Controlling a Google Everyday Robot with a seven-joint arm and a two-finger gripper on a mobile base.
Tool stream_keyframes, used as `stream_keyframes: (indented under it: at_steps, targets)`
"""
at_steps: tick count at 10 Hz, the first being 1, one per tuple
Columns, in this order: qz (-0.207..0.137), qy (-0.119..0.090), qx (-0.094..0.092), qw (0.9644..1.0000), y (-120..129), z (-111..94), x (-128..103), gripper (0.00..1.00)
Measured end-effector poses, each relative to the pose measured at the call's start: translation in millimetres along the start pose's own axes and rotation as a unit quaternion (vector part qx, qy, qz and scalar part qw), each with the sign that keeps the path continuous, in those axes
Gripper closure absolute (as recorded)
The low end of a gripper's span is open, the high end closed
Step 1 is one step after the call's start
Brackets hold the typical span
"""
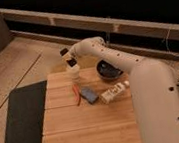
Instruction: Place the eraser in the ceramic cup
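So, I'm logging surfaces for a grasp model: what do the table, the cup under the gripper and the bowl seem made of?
Table: wood, likely bamboo, with pale planks and visible seams.
Ceramic cup: cream and smooth, plausibly glazed ceramic.
Bowl: dark, slightly glossy, maybe ceramic or plastic.
The gripper is shut just above the cup.

Red pen [76, 94], blue block [89, 94] (just beside), white tube [113, 91], dark bowl [109, 70]

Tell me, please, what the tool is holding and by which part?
The tool, above the ceramic cup, seems shut on the eraser by its lower end.
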Motion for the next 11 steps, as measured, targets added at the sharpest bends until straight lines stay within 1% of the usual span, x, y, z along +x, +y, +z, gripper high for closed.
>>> stream_keyframes:
  at_steps: [3, 5, 7, 9, 10, 11]
  targets:
    - [0.002, 0.006, -0.012, 0.9999, 7.4, 8.1, 4.4, 1.0]
    - [0.001, 0.006, -0.014, 0.9999, 5.4, 8.5, 5.3, 1.0]
    - [0.005, 0.0, -0.015, 0.9999, 0.6, 6.5, 4.6, 1.0]
    - [0.007, -0.01, -0.028, 0.9995, 4.6, 8.9, 4.0, 1.0]
    - [0.008, -0.014, -0.036, 0.9992, 7.8, 11.1, 5.2, 1.0]
    - [0.01, -0.015, -0.04, 0.999, 8.7, 12.0, 7.5, 1.0]
